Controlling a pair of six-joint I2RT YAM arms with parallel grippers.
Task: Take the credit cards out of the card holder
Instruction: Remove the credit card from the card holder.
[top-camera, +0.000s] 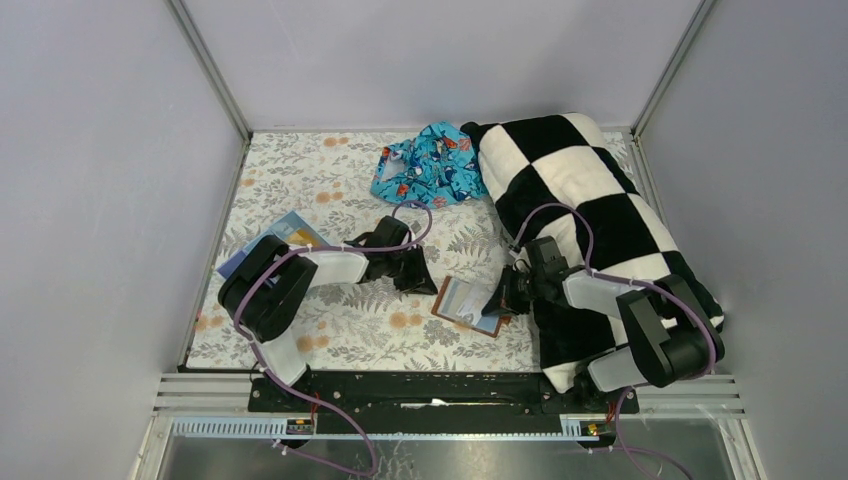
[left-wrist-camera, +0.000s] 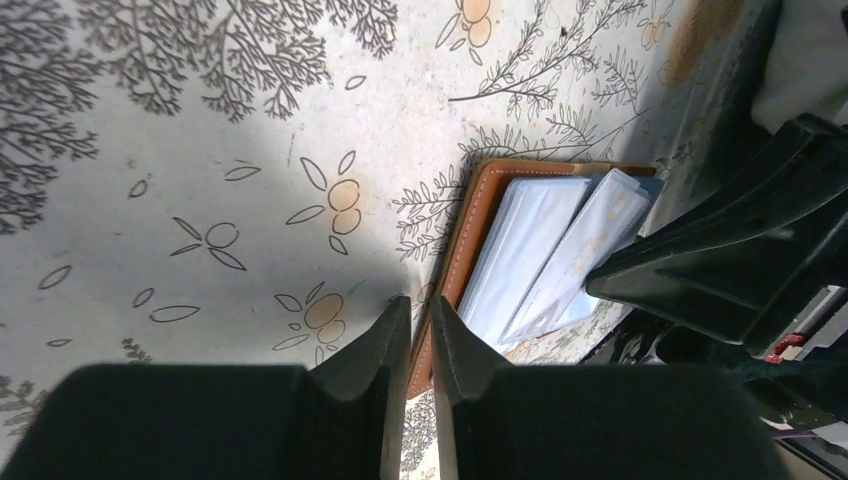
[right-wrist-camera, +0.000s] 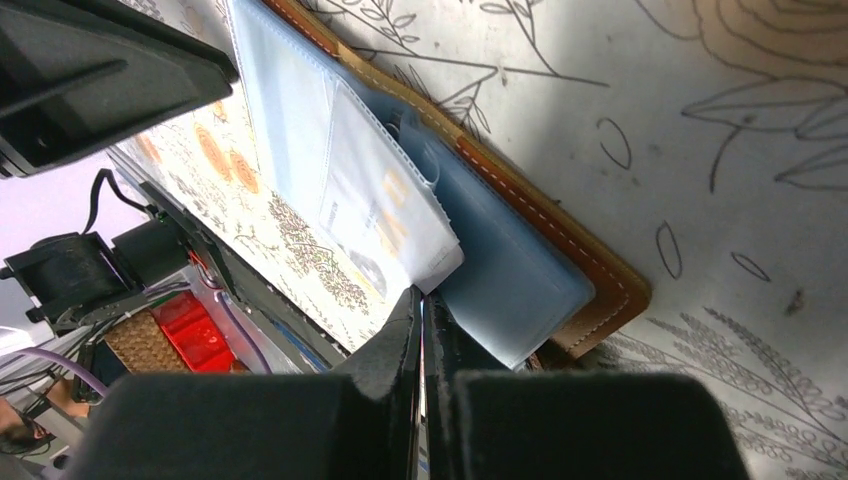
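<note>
Drawing a credit card (right-wrist-camera: 385, 215) from the card holder (top-camera: 462, 303), which lies open on the floral table (top-camera: 300, 190) between the arms.
The left gripper (left-wrist-camera: 420, 312) is slightly open at the holder's brown stitched edge. The right gripper (right-wrist-camera: 420, 300) has its jaws pressed together at the protruding card's corner, though whether they actually catch it is unclear. Best to pin the holder flat and pull slowly along the slot so that the holder does not lift.

Plain grey walls (top-camera: 100, 150) w/ alu corner posts (top-camera: 212, 70) round floral-print tabletop (top-camera: 300, 170), even light.
</note>
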